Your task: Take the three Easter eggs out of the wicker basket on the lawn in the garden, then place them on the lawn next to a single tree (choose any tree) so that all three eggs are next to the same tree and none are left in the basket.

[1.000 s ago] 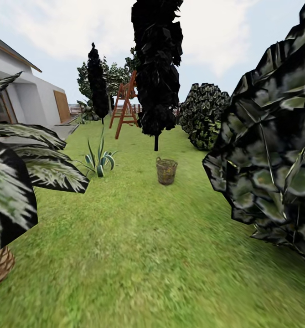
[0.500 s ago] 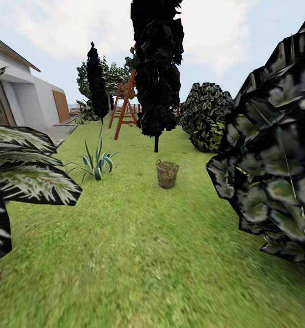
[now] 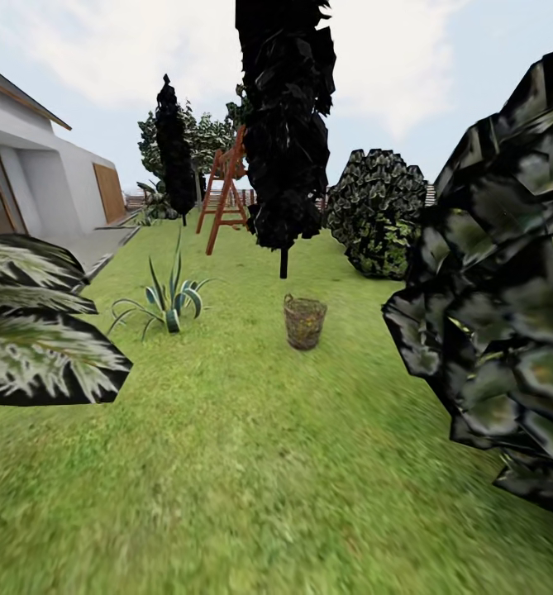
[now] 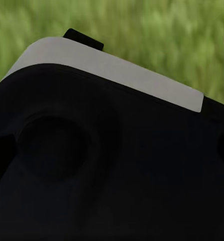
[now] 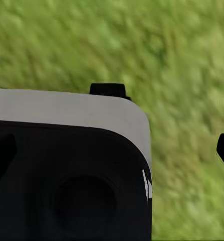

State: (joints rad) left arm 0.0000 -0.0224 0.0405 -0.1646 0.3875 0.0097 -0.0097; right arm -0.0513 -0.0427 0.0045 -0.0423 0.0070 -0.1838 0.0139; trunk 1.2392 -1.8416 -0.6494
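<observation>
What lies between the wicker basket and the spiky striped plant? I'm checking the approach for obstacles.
In the head view, bare lawn lies between the wicker basket and the spiky plant.

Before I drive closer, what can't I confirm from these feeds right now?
- Eggs: in the head view the wicker basket is far off and small; its weave hides whatever is inside, so no egg count.
- Left claw: in the left wrist view a dark housing blocks the fingers, so open or shut is unclear.
- Right claw: in the right wrist view only dark tips show past the housing, over blurred lawn.
</observation>
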